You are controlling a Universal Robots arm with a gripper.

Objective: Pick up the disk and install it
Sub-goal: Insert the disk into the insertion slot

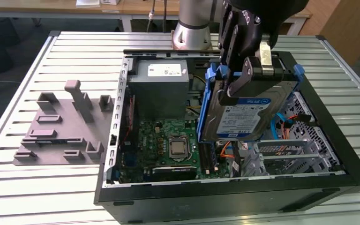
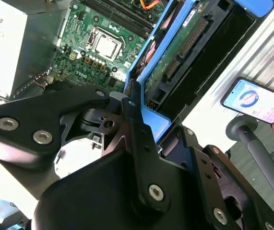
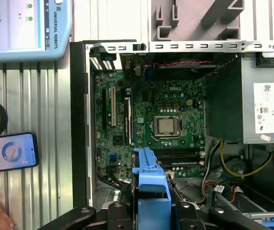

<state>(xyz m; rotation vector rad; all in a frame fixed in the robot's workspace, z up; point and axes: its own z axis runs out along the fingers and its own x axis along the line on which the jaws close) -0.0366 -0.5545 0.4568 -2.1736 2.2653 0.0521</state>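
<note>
Firmly clamped, the fingers (image 1: 237, 86) of the gripper (image 1: 252, 77) grasp the disk (image 1: 245, 119) by its blue carrier (image 1: 213, 77). They hold it tilted above the open computer case (image 1: 230, 194) in the middle of the slatted desk (image 1: 36, 187), over the case's half toward the exterior view's right. Its white-and-blue printed label (image 1: 247, 117) faces sideways. A white sticker (image 1: 165, 71) marks the power supply (image 1: 158, 93).
</note>
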